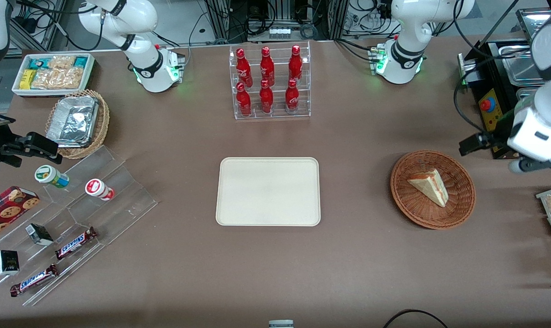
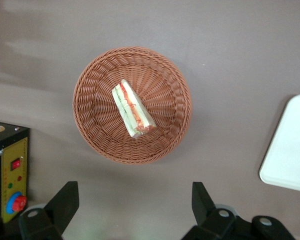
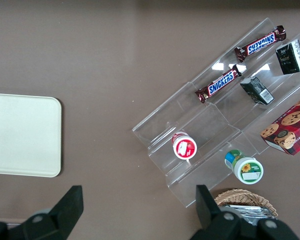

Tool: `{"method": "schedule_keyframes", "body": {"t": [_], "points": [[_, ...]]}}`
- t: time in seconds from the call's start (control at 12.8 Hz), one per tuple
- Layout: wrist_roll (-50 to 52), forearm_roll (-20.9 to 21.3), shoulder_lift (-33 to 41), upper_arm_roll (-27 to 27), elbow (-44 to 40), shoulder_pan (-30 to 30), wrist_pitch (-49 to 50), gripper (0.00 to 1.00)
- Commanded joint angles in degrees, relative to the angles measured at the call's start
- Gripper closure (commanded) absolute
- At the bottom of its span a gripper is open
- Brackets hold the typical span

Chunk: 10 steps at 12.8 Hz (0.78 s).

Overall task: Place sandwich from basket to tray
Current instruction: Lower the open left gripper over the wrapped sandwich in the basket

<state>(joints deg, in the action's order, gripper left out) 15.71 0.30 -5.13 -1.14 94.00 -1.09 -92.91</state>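
The sandwich (image 1: 429,186) lies on its side in the basket (image 1: 407,200), its filling edge showing red-orange and green, its narrow end pointing toward the front camera. The basket sits on the brown bench (image 1: 348,264) toward the working arm's end, level with the tray (image 1: 268,191), which lies bare at the bench's middle with open bench between the two.

The gripper (image 2: 130,212) hangs above the bench just beside the basket, toward the working arm's end of the table and a little farther from the front camera than the sandwich. Its jaws stand wide open and hold nothing; the two black fingers (image 2: 65,202) are well apart. In the left wrist view the basket (image 2: 97,125) and sandwich (image 2: 132,110) lie clear of the jaws, not between them, and a corner of the tray (image 2: 290,150) shows.

Farther from the front camera than the tray stands a clear rack (image 1: 272,82) of six red bottles.
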Motion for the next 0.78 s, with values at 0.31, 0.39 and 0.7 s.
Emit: {"method": "schedule_keyframes", "body": {"t": [0.31, 0.39, 0.7], "points": [[12.1, 0.5, -2.3, -0.4, 8.7, 1.9, -10.6, 0.00], [13.5, 0.4, -1.9, -0.4, 11.7, 2.1, -13.7, 0.00], [20.7, -0.5, -4.8, -0.4, 17.1, 2.6, -19.8, 0.01]]}}
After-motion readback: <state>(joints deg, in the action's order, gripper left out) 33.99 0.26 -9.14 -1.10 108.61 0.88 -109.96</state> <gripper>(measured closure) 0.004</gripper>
